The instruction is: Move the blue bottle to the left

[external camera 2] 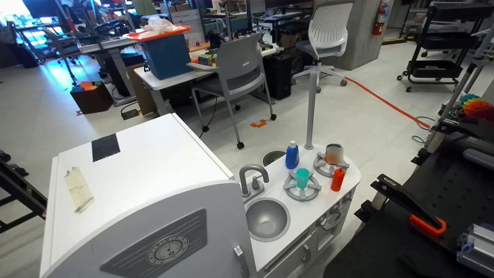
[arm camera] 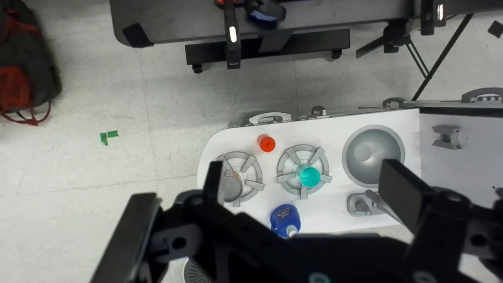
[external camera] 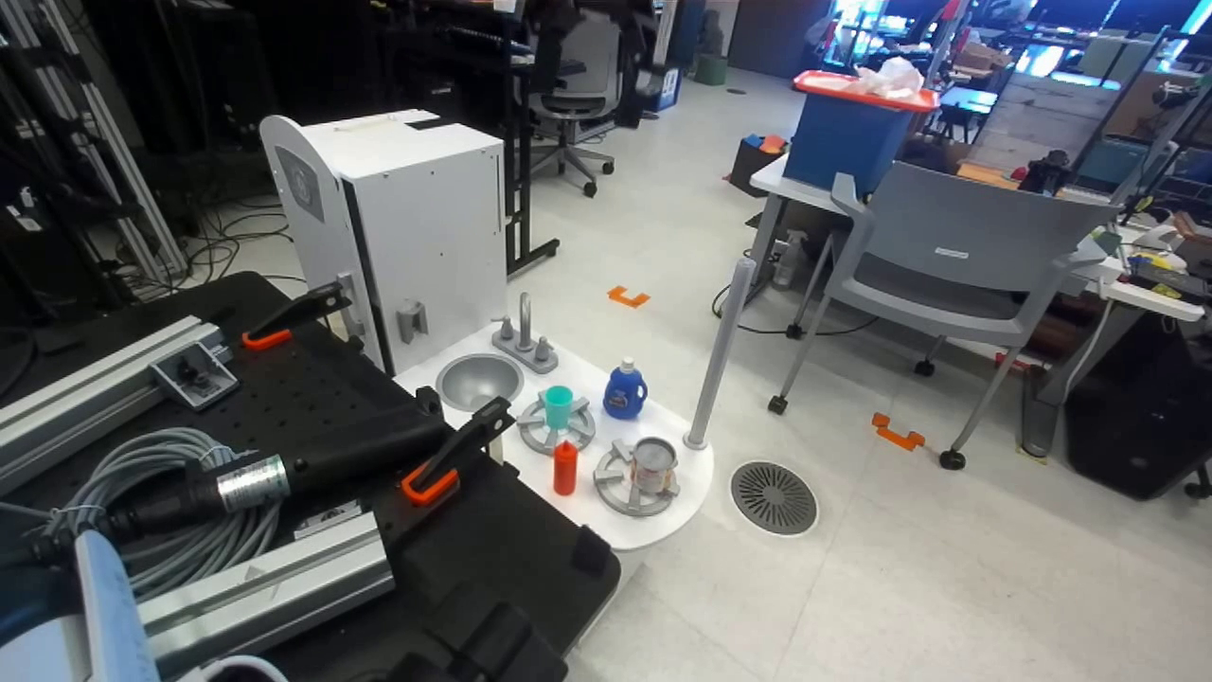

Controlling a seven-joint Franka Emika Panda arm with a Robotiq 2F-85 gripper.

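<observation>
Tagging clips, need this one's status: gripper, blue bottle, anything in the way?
Gripper open, nothing held. Blue bottle upright on the white counter, ungripped. Teal cup on a burner nearby, possibly crowding the approach.

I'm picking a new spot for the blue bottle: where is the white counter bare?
Bare: the strip between the blue bottle and the faucet, and the front-edge strip between the red bottle and the sink. Crowded: the burner under the teal cup and the other burner under the can.

Blue bottle [external camera 2: 292, 157] upright on white counter [external camera 2: 307, 211].
Teal cup [external camera 2: 302, 178] sits on one grey burner [external camera 2: 303, 197], can [external camera 2: 334, 154] on a second burner [external camera 2: 322, 170]; red-orange bottle [external camera 2: 337, 180] upright near both.
</observation>
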